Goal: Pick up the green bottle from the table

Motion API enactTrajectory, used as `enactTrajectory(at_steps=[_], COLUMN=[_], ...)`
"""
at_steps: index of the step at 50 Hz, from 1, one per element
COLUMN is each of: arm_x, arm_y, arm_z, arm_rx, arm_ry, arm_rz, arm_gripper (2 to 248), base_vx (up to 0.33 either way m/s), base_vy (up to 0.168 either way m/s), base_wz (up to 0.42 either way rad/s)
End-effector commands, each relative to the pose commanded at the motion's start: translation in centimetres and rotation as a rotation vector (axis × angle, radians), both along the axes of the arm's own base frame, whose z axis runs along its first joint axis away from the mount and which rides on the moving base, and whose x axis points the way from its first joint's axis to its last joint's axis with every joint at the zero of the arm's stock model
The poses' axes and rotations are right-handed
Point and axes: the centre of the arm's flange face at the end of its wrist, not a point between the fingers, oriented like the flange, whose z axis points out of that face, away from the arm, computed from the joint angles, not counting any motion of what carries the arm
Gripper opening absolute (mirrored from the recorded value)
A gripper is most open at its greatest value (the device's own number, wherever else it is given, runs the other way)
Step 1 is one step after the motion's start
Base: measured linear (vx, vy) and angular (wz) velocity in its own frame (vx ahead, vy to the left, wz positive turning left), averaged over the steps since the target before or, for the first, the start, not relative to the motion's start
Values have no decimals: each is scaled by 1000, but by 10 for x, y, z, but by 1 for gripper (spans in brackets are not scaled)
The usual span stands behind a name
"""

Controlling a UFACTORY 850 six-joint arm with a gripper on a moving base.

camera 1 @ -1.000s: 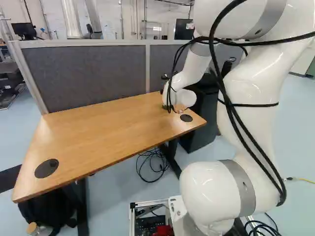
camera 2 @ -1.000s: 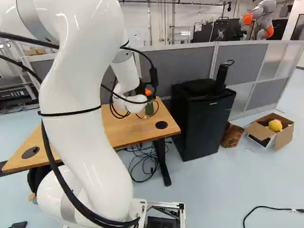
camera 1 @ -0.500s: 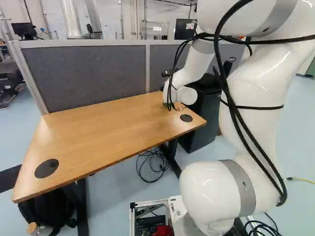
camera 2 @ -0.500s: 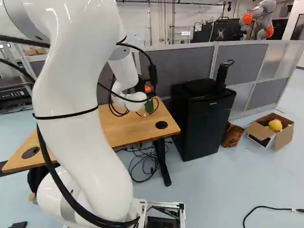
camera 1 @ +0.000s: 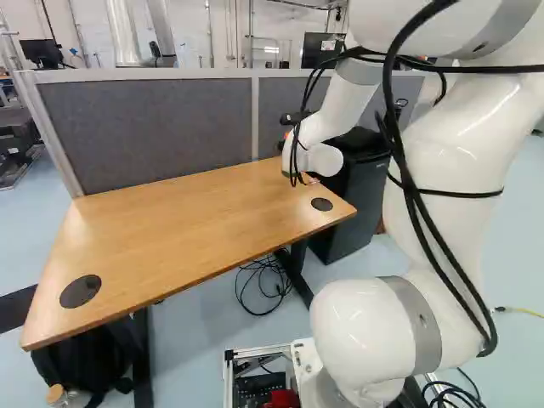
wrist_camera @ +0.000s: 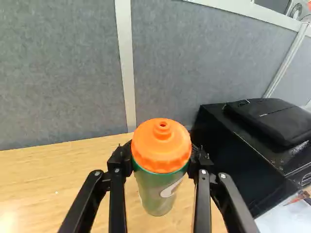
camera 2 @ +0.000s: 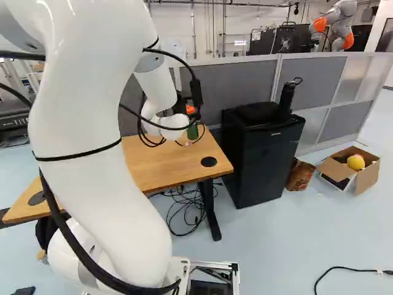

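Over the far end of the table (camera 1: 170,238), green bottle (wrist_camera: 158,194), one, near upright, clamped from two sides just below its cap (wrist_camera: 162,145) by the gripper (wrist_camera: 162,162). Foot seemingly clear of the wood; step in hand, by judgement, the lift. For best handling: raise straight and slowly, hold the squeeze even, allow room by the partition (camera 1: 153,132).

Materials, left to right across the base views: round disc (camera 1: 81,291), dark, flat, set in smooth wood-grained tabletop; partition, grey felt-like fabric, pale frame; arm (camera 1: 459,153), glossy white, rounded, with black cables; bottle, green, rounded, with ridged orange cap; cabinet (camera 2: 261,160), black, boxy; carton (camera 2: 368,176), open brown cardboard.
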Motion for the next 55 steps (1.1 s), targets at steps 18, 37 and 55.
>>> enactTrajectory(at_steps=[18,37,55], arm_x=[-37,-78,-114], arm_y=[1,2,2], arm_z=[20,39,48], arm_rx=[-2,-4,-6], arm_ry=[-34,-77,-110], arm_rz=[-3,-6,-9], arm_gripper=[124,124,124], base_vx=[0,0,0], base_vy=[0,0,0], base_wz=[0,0,0])
